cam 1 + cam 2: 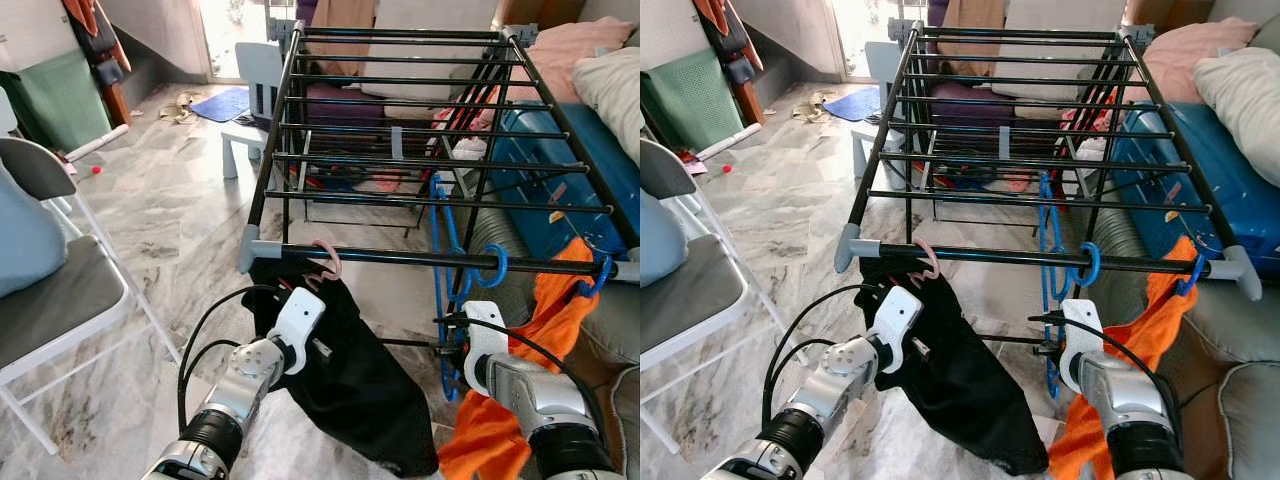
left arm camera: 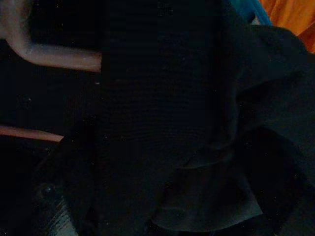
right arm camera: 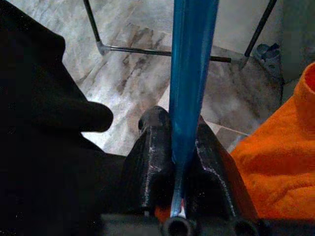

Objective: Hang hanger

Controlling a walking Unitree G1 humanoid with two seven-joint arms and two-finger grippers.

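My right pincer point(image 3: 178, 162) is clenched on the blue hanger point(image 1: 441, 290), which hangs upright, its hook point(image 1: 492, 265) already over the rack's front rail point(image 1: 400, 257) directly above.

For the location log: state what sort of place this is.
Most likely a lived-in room of a home used for drying laundry: a black clothes drying rack stands on marble-patterned floor tiles, with a folding chair beside it and pillows piled behind.
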